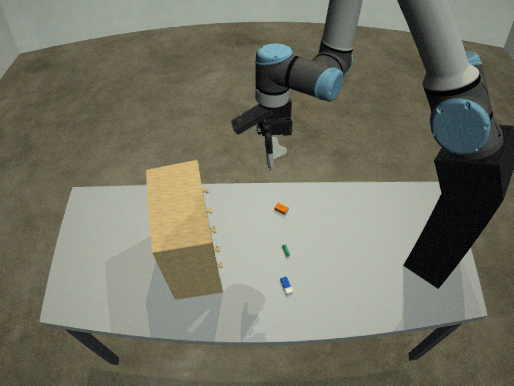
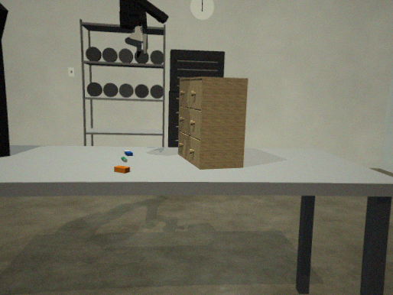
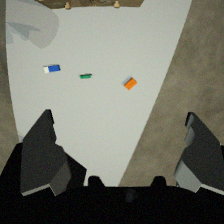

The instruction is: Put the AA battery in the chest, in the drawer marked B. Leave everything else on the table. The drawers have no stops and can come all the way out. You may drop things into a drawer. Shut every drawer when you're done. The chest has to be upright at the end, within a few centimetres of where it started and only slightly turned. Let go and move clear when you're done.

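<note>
Gripper [image 1: 274, 156] [image 2: 141, 43] [image 3: 119, 111] is wide open with nothing in it, high above the table [image 1: 350, 220] [image 2: 76, 168] [image 3: 105, 115]. Battery: we take the small green cylinder [image 1: 286, 250] [image 2: 124, 159] [image 3: 85, 76] to be the AA. It lies on its side between the orange block [image 1: 281, 208] [image 2: 121, 169] [image 3: 130, 83] and the blue-and-white block [image 1: 286, 285] [image 2: 128, 153] [image 3: 52, 69], apart from both, out in front of the chest [image 1: 180, 210] [image 2: 223, 122] [image 3: 100, 3]. Chest is upright, drawers look shut. Risks from here: we can't read any letters on the drawer fronts, so guessing B could put the battery in the wrong one. Battery is small and round; if we close off-centre or skewed to its length, it likely rolls or squirts out. Coming down too low could jam the fingertips on the table. With fingers this wide, a sloppy approach could clip a neighbour block. Drawers have no stops, so overpulling drops one out; a hard tug on a small knob, or a hard shove shutting it, could slide, twist or tip the chest. Short gentle pull, straight line, then check its pose.
</note>
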`<act>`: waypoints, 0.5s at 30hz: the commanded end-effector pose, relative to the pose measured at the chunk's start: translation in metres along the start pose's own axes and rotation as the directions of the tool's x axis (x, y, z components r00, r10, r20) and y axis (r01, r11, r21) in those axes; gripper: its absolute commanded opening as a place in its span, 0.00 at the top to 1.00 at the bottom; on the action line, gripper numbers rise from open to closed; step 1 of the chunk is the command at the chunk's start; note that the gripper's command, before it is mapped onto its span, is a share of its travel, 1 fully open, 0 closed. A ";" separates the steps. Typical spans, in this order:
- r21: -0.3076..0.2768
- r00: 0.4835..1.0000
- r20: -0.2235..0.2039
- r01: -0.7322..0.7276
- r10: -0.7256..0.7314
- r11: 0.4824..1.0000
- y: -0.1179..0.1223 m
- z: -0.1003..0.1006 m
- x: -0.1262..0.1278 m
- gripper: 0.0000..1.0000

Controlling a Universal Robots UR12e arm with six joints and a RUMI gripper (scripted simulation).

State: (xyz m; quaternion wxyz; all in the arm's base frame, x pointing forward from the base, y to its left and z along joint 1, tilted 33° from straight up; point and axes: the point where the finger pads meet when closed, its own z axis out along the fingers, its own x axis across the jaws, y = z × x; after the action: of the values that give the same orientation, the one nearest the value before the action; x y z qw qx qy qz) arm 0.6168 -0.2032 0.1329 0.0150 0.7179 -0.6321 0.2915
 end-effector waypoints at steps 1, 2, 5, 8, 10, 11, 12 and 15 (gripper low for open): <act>0.024 1.000 0.005 -0.001 0.001 1.000 0.002 0.005 -0.003 0.00; 0.035 1.000 0.005 -0.001 0.001 0.999 0.001 0.006 -0.003 0.00; 0.073 1.000 0.004 -0.001 0.000 0.997 -0.001 0.009 -0.003 0.00; 0.120 1.000 0.003 0.000 0.000 0.993 -0.005 0.012 -0.002 0.00; 0.156 1.000 0.005 -0.001 0.001 0.988 -0.007 0.016 -0.003 0.00; 0.175 1.000 0.005 -0.002 0.001 0.984 -0.009 0.018 -0.003 0.00; 0.196 1.000 0.005 -0.002 0.001 0.981 -0.010 0.020 -0.003 0.00; 0.260 1.000 0.004 -0.001 0.000 0.966 -0.014 0.024 -0.002 0.00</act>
State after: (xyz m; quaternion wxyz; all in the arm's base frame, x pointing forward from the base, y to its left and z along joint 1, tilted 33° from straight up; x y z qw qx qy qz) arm 0.6294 -0.2073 0.1236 -0.0375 0.7170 -0.6105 0.3344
